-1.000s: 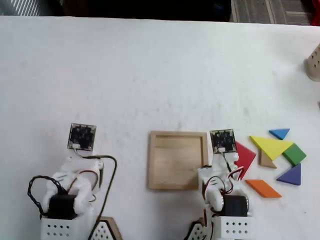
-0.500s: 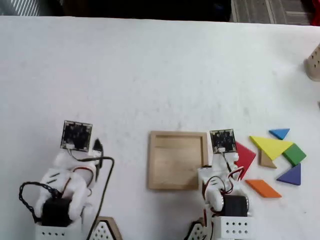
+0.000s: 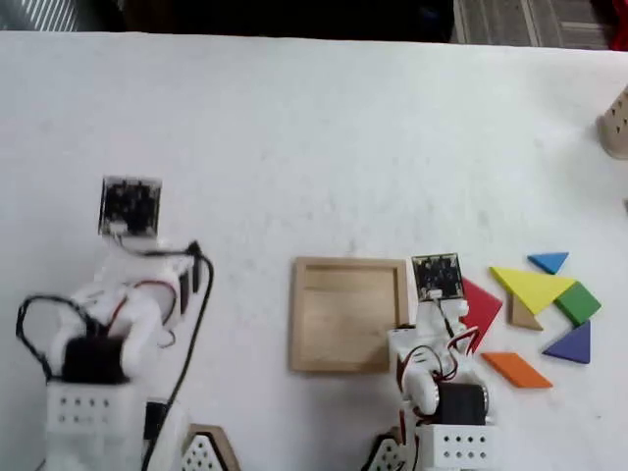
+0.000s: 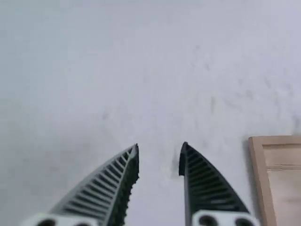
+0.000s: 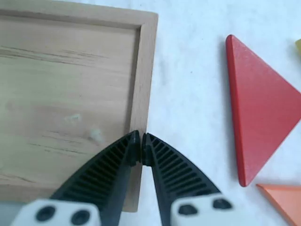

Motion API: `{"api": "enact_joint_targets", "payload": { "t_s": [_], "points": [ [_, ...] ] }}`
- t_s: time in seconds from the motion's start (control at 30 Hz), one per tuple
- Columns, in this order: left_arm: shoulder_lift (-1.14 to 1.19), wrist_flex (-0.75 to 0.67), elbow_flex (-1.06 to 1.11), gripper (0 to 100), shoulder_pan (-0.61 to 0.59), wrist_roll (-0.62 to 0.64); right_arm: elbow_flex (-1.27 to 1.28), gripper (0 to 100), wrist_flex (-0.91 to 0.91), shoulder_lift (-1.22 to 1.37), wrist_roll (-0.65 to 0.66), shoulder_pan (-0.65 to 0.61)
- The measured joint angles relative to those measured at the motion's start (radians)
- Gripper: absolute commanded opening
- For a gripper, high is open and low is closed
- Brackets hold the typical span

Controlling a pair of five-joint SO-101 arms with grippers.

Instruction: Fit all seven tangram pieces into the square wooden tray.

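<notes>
Two claws, one tray: my left claw [image 4: 159, 153] hangs part open and empty above the white table [image 3: 294, 137], left of the square wooden tray [image 3: 347, 264]. My right claw [image 5: 141, 141], pinched together on nothing, sits at the tray's right rim. On the table beyond it lie the red triangle [image 3: 481, 309], yellow triangle [image 3: 533, 287], green square [image 3: 578, 302], blue triangle [image 3: 549, 261], purple triangle [image 3: 573, 344], orange parallelogram [image 3: 516, 369] and tan triangle [image 3: 523, 316].

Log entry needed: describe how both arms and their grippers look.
Both the left arm and right arm are white plastic with black servo motors and a square black board at the wrist. The left carries looping black cables; the right, red and white wires. The left gripper and right gripper have dark, tapered, ribbed fingers.
</notes>
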Motion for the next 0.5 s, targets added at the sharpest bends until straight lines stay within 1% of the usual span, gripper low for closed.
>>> {"api": "enact_joint_targets", "payload": {
  "t_s": [0.1,0.2,0.3,0.4,0.5],
  "points": [
    [0.181,-0.072,-0.011,15,0.0,0.092,0.0,1.8,0.0,0.0,0.0,0.0],
    [0.347,-0.183,0.015,15,0.0,0.173,0.0,1.8,0.0,0.0,0.0,0.0],
    [0.466,-0.252,0.032,15,0.003,0.184,0.0,1.8,0.0,0.0,0.0,0.0],
    [0.497,-0.275,0.032,15,0.015,0.184,0.0,1.8,0.0,0.0,0.0,-0.015],
    [0.503,-0.29,0.032,15,0.046,0.184,0.0,1.8,0.0,0.0,0.0,-0.064]
  ]
}}
